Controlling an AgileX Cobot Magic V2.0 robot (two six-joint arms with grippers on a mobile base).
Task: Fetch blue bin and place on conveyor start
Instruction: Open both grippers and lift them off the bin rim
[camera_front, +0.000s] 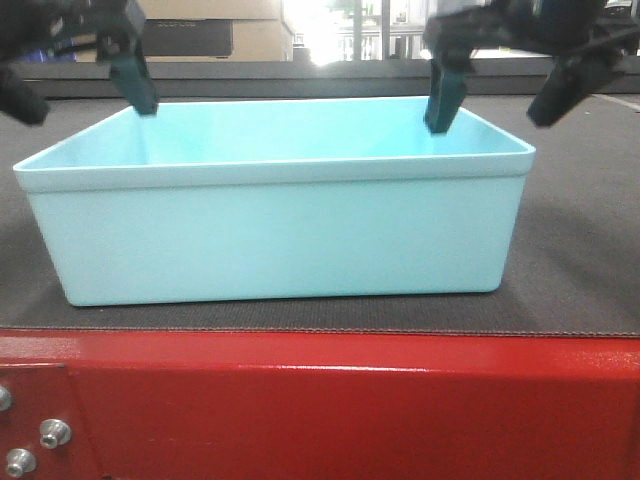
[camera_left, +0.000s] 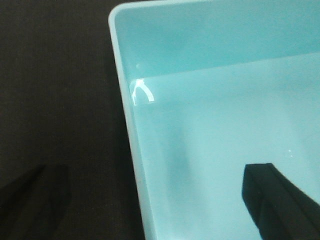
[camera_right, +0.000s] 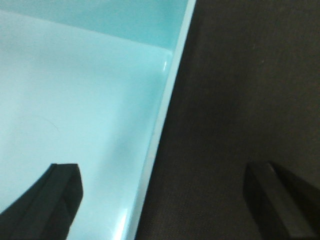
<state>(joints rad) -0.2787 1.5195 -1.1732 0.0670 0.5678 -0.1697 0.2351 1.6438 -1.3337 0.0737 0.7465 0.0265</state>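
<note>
The blue bin (camera_front: 280, 230) sits upright on the dark belt of the conveyor start (camera_front: 580, 260). Its long axis runs left to right, and one long wall faces the near red frame (camera_front: 350, 410). The left gripper (camera_front: 90, 110) and right gripper (camera_front: 490, 122) each straddle a short end wall, jaws apart, one finger inside and one outside. Only the wrist views show the bin's bare floor; only the front view shows the frame's bolts (camera_front: 54, 433).

Dark grey conveyor start (camera_front: 585, 250) belt sitting on a red frame (camera_front: 350, 410) with silver bolts (camera_front: 54, 433), pale blue bin (camera_front: 280, 230) resting upright directly on the belt, near its front edge
</note>
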